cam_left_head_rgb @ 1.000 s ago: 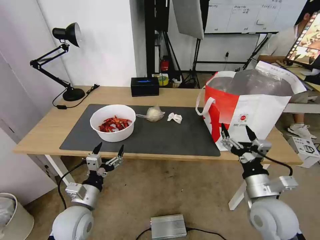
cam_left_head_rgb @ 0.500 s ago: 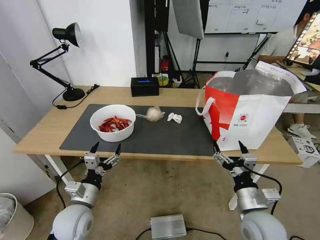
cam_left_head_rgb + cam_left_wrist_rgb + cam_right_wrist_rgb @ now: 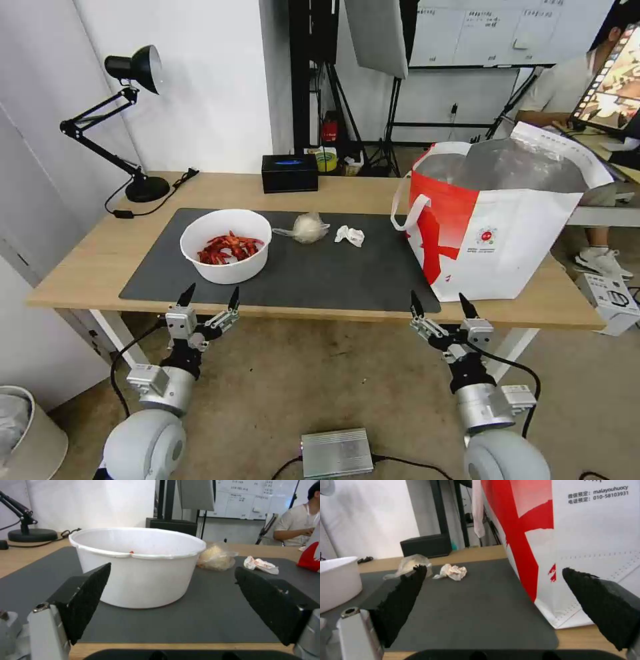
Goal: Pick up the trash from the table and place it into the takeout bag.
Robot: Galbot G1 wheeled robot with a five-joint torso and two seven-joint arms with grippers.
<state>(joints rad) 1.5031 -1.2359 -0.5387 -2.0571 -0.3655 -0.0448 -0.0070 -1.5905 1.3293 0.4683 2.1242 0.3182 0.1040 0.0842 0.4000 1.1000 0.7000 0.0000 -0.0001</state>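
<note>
Light wood makes up the long worktop (image 3: 100,250), which carries a large dark grey mat (image 3: 333,273) across its middle. On the right end stands the takeout bag (image 3: 513,233), red and white with a silver foil lining, its mouth open upward and a white strap handle hanging at its left side; its near left corner sits on the mat's right edge. In the right wrist view the bag (image 3: 586,542) rises just beyond the pincer.

On the mat's left part sits the white round bowl (image 3: 226,245) with red crayfish shells inside; the left wrist view shows its white wall (image 3: 140,580) straight ahead. To the right of the bowl, toward the far edge of the mat, lies the knotted clear bag with a white lump (image 3: 307,228), and just right of that, apart from it, the crumpled white tissue (image 3: 350,235).

At the far edge of the worktop a small black box (image 3: 289,173) stands off the mat, and a black desk lamp (image 3: 133,120) stands at the far left corner.

Both pincers are raised above table height at the near edge of the worktop. The left pincer (image 3: 207,301) points level toward the bowl with its fingers spread and nothing between them. The right pincer (image 3: 439,308) points level near the bag's near left corner, likewise spread wide and empty.
</note>
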